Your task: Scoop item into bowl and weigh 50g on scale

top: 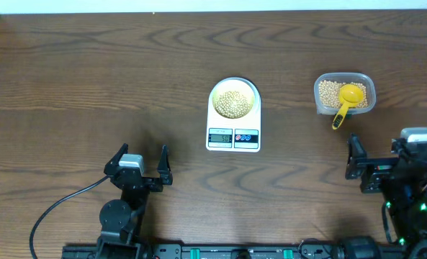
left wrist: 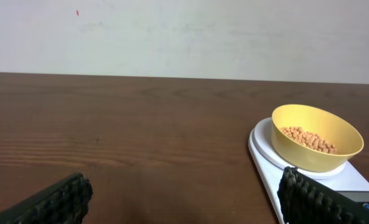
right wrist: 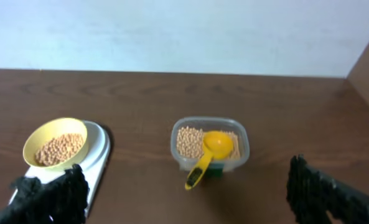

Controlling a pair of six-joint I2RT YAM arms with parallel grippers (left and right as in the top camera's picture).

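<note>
Sitting at the near left of the wooden table, the left claw is standing wide open, its two black fingers spread far apart, gripping nothing and touching nothing. The right claw is moving at the near right, its jaws likewise spread wide and empty. The pale-yellow bowl is resting on the round platform of the white scale, in the middle of the table between the two arms and well apart from both. A layer of tan beans is lying in the bottom of the bowl. More beans are filling a clear plastic container to the right of the scale, ahead of the right claw. A yellow scoop is lying in it, cup on the beans, handle sticking out over the near rim. The scale's display is showing digits too small to read.
</note>
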